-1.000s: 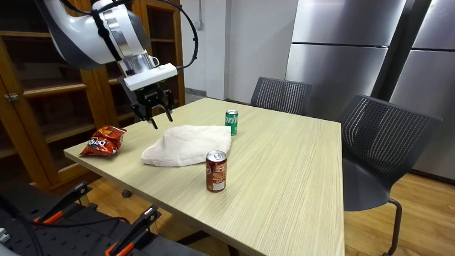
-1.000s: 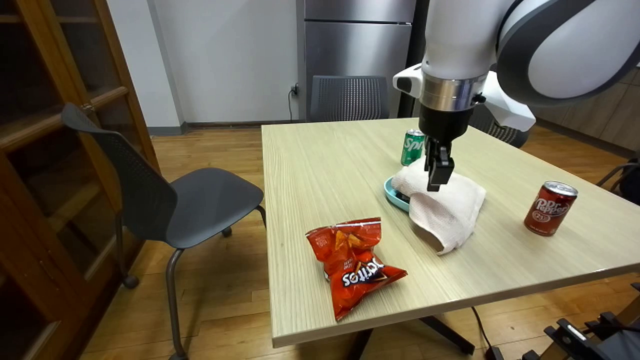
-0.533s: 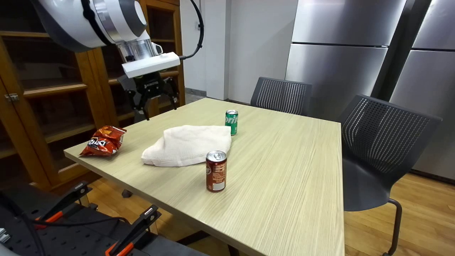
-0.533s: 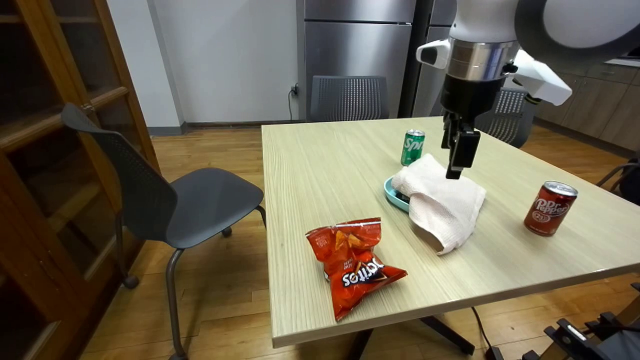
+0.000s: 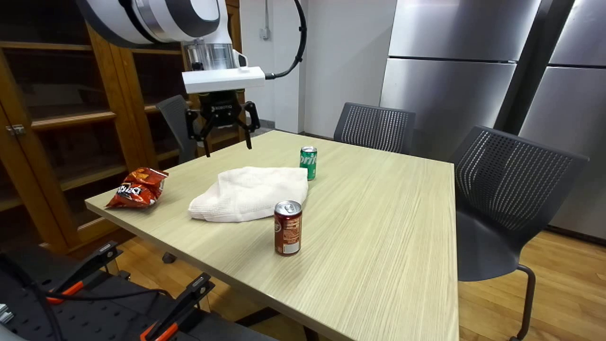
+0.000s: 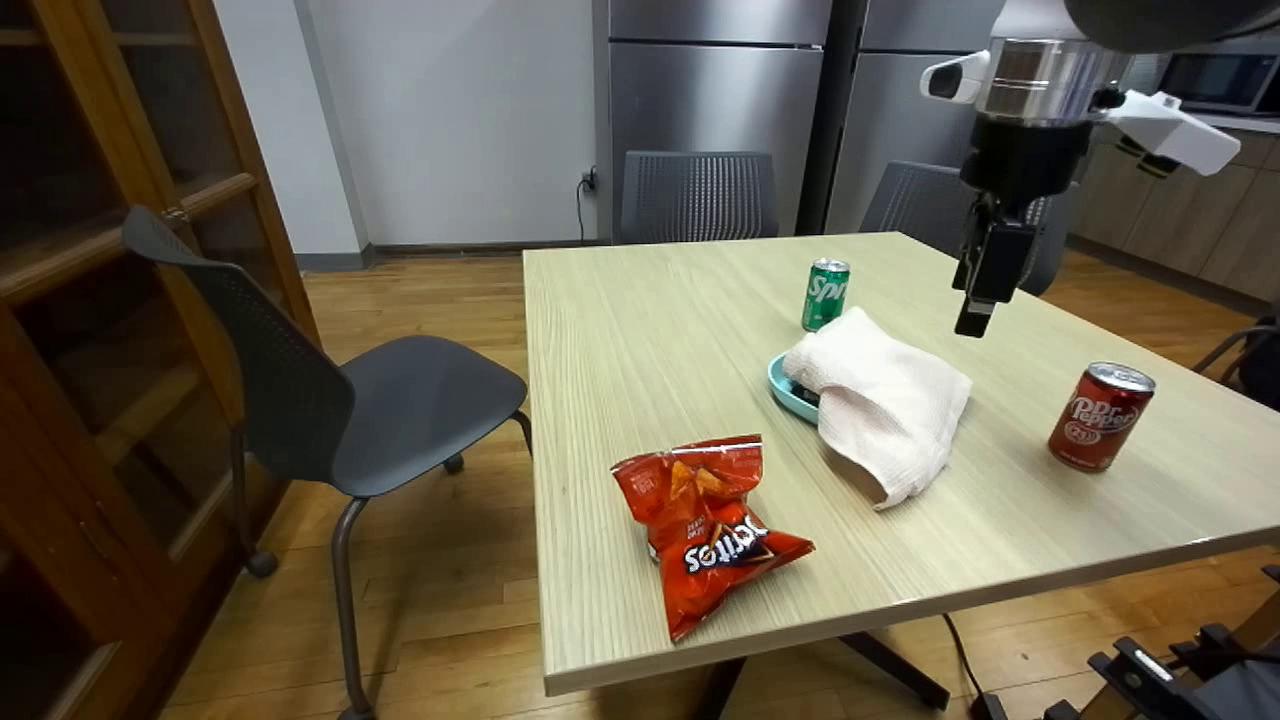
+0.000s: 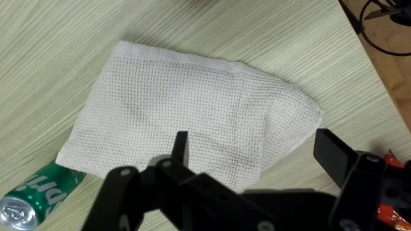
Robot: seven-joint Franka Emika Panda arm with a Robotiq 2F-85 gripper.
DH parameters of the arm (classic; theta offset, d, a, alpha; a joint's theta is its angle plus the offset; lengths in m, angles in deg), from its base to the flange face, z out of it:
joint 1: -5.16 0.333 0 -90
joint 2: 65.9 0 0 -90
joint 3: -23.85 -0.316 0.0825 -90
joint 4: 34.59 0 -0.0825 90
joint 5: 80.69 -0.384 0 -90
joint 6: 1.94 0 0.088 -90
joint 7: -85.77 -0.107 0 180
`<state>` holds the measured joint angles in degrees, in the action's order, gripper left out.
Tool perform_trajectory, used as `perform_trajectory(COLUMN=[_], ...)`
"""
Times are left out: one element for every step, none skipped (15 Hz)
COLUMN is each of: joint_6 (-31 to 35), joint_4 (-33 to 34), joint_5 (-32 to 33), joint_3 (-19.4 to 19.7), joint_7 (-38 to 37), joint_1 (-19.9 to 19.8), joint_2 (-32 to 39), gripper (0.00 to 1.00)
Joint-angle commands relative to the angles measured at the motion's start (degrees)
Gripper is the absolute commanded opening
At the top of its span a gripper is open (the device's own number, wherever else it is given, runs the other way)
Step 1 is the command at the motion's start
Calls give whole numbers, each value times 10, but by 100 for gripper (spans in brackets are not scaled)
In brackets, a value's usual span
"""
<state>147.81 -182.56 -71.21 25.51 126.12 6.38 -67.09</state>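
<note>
Glass-fronted wooden cabinets [image 5: 118,94] and steel refrigerators [image 5: 450,104] stand around the pale wooden table [image 5: 378,237]. In the last second the gripper [image 5: 228,150] has spread wider and swung away from the chip bag [image 6: 710,530], while the white cloth [image 6: 890,400] lies as it did; I read that as being clear of it, carrying nothing. That cloth sits in from the corner where the bag lies, draped over a teal plate [image 6: 777,383] whose rim, with something black [image 6: 805,394] inside, shows toward the edge by the grey chair [image 6: 420,400]. A Sprite can [image 6: 826,296] stands just beside it, farther from that corner; a Dr Pepper can [image 6: 1101,417] stands farther along the edge facing the clamps [image 5: 182,308]. My arm [image 5: 154,19] comes in from above and now holds the gripper almost upright, fingers [image 5: 248,139] pointing down, parted wide with nothing between them, above the tabletop.
</note>
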Motion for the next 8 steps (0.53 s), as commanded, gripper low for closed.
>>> perform_trajectory(joint_6=[-31,-36,-37,-39,-42,-24,-26,-27], joint_4=[-15,-16,-17,-17,-17,-4,-5,-5], joint_5=[-86,-99,-98,-95,-84,-84,-84,-84], joint_3=[15,20,25,29,34,28,32,34], joint_7=[67,73,67,61,57,50,50,50], joint_1=[-16,-19,-23,-25,-28,-22,-24,-25], joint_2=[-39,-43,-46,-48,-49,-22,-24,-25], gripper=[100,100,100,100,100,100,100,100])
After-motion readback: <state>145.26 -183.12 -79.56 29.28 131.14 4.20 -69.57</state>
